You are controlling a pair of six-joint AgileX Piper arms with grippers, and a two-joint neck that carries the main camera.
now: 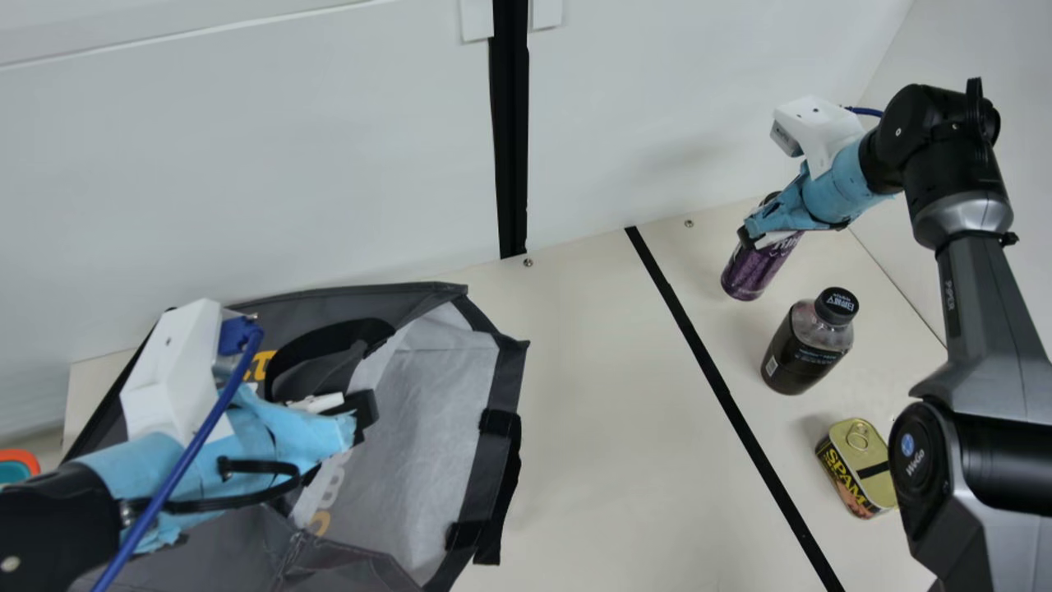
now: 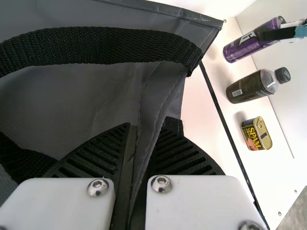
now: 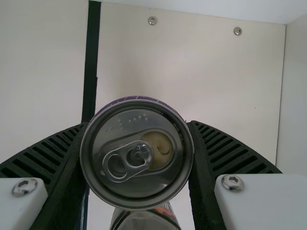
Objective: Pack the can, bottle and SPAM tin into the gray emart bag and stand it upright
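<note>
In the main view, the gray bag (image 1: 436, 386) lies at the left with its open mouth and pale lining facing right. My left gripper (image 1: 362, 411) is at its mouth; in the left wrist view the left gripper (image 2: 144, 134) is shut on a fold of the bag's edge (image 2: 158, 98). My right gripper (image 1: 760, 234) holds the purple can (image 1: 750, 269) near its top at the back right. The right wrist view has the right gripper (image 3: 138, 129) shut on the can (image 3: 136, 153), one finger against each side. The dark bottle (image 1: 807, 345) stands upright, and the SPAM tin (image 1: 857, 469) sits nearer the front.
A black tape line (image 1: 715, 378) runs across the cream table (image 1: 600, 427) between bag and items. White walls (image 1: 329, 164) rise behind and at the right. An orange-rimmed object (image 1: 20, 462) is at the far left edge. My right forearm passes beside the bottle and tin.
</note>
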